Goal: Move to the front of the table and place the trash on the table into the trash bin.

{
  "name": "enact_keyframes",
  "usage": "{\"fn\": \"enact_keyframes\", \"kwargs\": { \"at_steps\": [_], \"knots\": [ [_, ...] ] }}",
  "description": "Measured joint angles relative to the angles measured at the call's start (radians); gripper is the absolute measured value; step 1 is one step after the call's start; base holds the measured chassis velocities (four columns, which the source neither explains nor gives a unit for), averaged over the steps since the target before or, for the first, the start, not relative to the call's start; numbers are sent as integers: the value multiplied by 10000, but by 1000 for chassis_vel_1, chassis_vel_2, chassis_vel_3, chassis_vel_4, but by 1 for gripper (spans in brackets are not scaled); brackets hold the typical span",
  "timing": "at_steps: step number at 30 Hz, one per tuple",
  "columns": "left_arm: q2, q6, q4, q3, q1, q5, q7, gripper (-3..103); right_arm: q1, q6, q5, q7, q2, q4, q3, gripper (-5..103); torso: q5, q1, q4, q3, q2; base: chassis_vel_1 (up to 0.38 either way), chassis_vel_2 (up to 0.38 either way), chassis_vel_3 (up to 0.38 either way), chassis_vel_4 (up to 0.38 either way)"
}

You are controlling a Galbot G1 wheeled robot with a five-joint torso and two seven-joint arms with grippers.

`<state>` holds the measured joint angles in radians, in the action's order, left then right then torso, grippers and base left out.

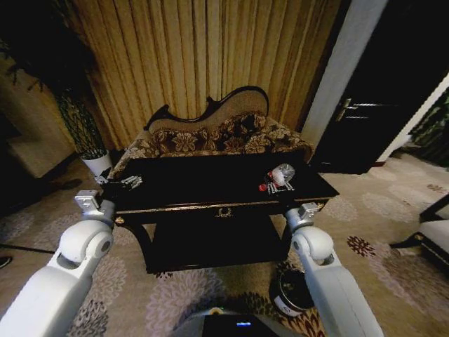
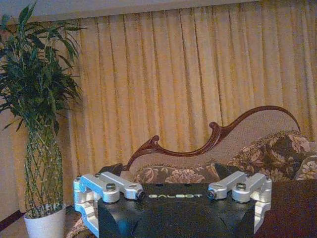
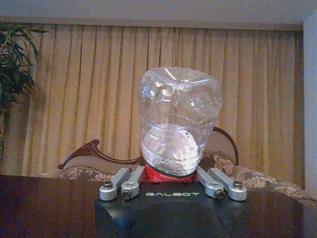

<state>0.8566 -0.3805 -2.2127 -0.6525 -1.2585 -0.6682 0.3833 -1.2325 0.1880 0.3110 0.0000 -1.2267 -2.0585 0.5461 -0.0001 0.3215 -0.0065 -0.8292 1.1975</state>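
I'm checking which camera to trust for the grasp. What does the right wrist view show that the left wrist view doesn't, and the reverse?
Right wrist view alone: the clear plastic bottle with its red label, standing between the fingers of the right tool, which close on its red base, above the glossy black table; also a white wall edge.

Left wrist view alone: the left tool, open and holding nothing, and the full braided plant in its white pot.

Both: the gold curtain and the curved-back floral sofa.
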Motion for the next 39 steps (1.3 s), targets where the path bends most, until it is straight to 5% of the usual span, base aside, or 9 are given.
{"fn": "enact_keyframes", "kwargs": {
  "at_steps": [39],
  "knots": [
    [-24,-1,-88,-81,-211,11,0,100,-218,-172,-240,1,-176,149,242,27,0,0,0,0,0,121,-122,-116,121]
  ]
}}
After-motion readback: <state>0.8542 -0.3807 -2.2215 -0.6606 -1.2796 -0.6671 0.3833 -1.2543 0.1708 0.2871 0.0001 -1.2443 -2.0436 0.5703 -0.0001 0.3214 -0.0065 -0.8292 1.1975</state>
